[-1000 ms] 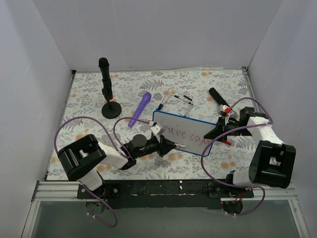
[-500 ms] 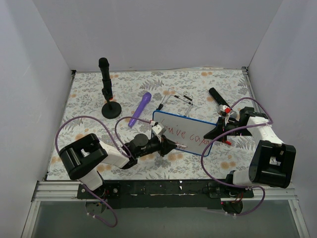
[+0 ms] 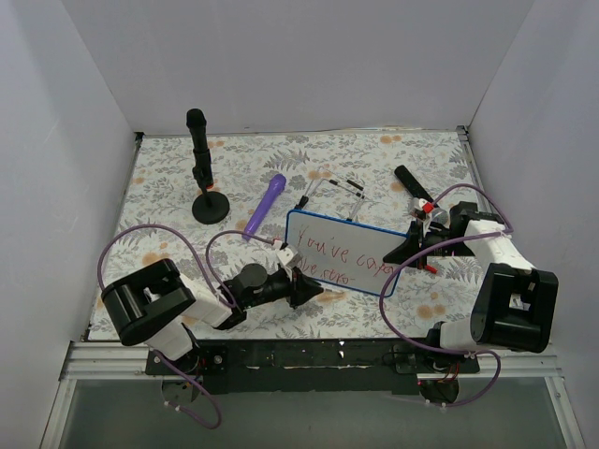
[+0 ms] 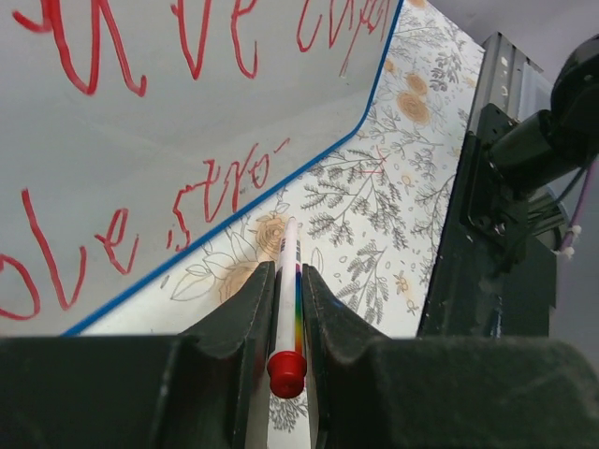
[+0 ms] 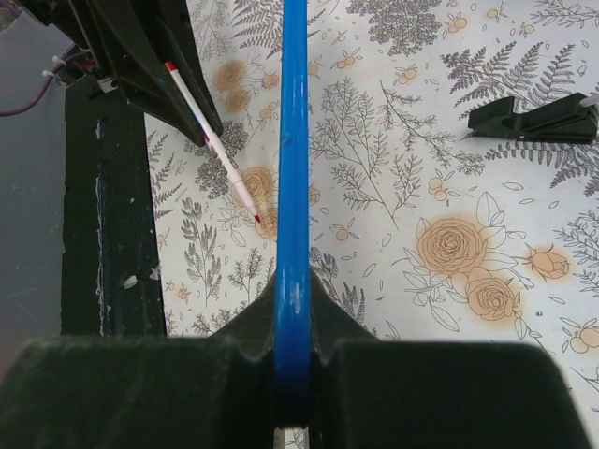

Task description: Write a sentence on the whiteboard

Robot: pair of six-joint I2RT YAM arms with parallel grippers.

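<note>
Since the earlier top views, the left gripper (image 3: 314,290) has drawn back toward 7 o'clock, off the small glossy white whiteboard with a thin blue rim (image 3: 346,232), uncovering a second line of the red handwritten sentence (image 3: 337,260). This gripper is closed narrowly on a slim white marker pen with a rainbow stripe and red end cap (image 4: 286,290), whose tip sits over the floral tablecloth (image 3: 168,196), just beside the board's near edge and apart from it. The board lies at centre table, its long axis close to the 9-to-3 o'clock line, the right end dipping toward 4. The right gripper (image 3: 410,251) clamps that right rim edge-on, steadying it. The last stroke, a dash after "stro", lies at about 1 o'clock from the pen tip; the left arm is nearer, and probably must advance that way to resume writing.
</note>
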